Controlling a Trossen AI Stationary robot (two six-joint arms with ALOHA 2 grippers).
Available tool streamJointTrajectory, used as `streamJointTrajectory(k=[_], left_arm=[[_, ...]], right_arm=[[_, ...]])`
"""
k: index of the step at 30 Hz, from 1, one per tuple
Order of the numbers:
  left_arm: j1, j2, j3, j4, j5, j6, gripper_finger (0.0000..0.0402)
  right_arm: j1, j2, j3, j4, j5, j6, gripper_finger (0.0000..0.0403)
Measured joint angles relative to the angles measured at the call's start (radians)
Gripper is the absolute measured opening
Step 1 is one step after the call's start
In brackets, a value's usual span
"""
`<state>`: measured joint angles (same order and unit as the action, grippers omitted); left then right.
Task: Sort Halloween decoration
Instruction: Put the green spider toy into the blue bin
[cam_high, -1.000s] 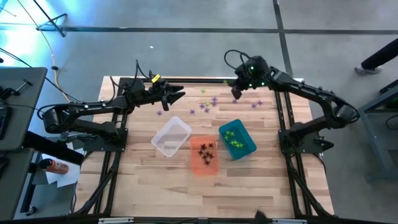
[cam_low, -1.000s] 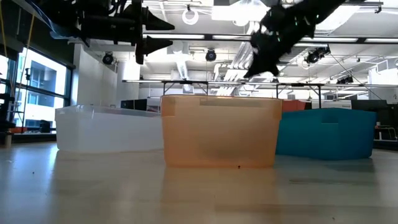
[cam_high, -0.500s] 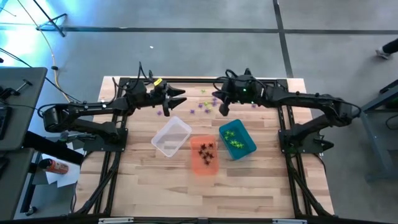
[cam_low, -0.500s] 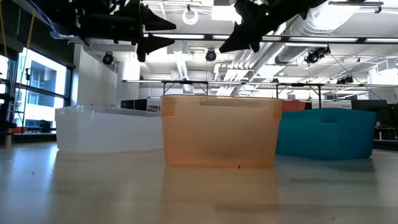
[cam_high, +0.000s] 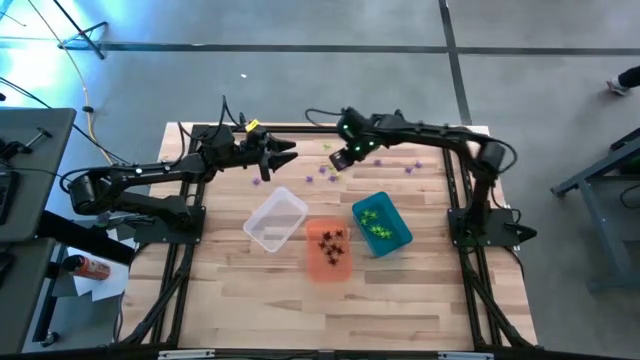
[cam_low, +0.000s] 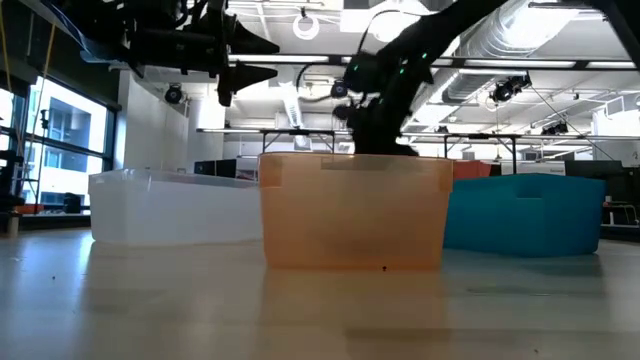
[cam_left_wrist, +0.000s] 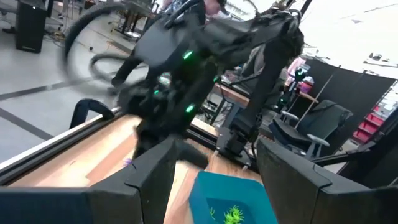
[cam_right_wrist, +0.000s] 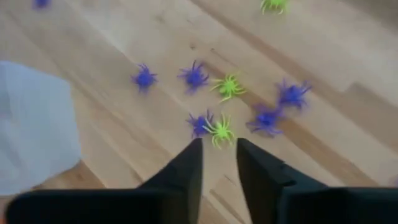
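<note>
Spiders (cam_right_wrist: 219, 129) of tiny spiky plastic, in purple and bright green, lie scattered on the bare wood at the twelve o'clock side of the tabletop (cam_high: 400, 290). Each has a small round body with thin legs splayed outward. In the right wrist view a green one touches a purple one, with another green and four more purple ones close around; a further green one sits toward the far rim. More of them are already sorted: green ones in the teal bin (cam_high: 381, 224) at about four o'clock of the scatter, black ones in the orange bin (cam_high: 328, 249) at the tabletop's middle. The clear bin (cam_high: 275, 220) stands just beside the orange one, at its nine to ten o'clock.

The right end effector (cam_high: 337, 160) reaches in from three o'clock and hangs just above the loose spiders, its two dark fingers (cam_right_wrist: 184, 171) parted by a narrow gap, nothing between them, tips just short of the touching green and purple pair. The left end effector (cam_high: 284, 152) waits at about ten o'clock, above the clear bin's far side, fingers spread wide and holding nothing; one purple spider lies just below it. From table height the three bins stand in a row and hide the loose spiders behind them.
</note>
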<state>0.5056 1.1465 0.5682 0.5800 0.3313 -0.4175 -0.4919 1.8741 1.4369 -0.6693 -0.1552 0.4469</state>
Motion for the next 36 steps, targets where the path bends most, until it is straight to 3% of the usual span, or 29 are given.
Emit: streamJointTrajectory(k=[5,10,17,26,32,36], left_arm=[[-0.002,0.0,0.0,-0.015,0.0,0.0,0.0209],[-0.002,0.0,0.0,-0.025,0.0,0.012,0.0209],[-0.002,0.0,0.0,-0.038,0.0,0.027,0.0209],[-0.002,0.0,0.0,-0.037,-0.001,0.027,0.0209],[-0.002,0.0,0.0,-0.039,-0.001,0.027,0.0209],[-0.002,0.0,0.0,-0.039,-0.001,0.027,0.0209]], right_arm=[[0.045,0.086,0.019,-0.006,0.003,-0.092,0.0164],[0.108,0.117,0.019,-0.003,0.153,-0.32,0.0201],[0.169,0.159,-0.019,0.039,0.325,-0.548,0.0204],[0.174,0.168,-0.077,0.182,0.429,-0.609,0.0204],[0.174,0.172,-0.077,0.197,0.417,-0.653,0.02],[0.174,0.179,-0.077,0.185,0.392,-0.639,0.0161]])
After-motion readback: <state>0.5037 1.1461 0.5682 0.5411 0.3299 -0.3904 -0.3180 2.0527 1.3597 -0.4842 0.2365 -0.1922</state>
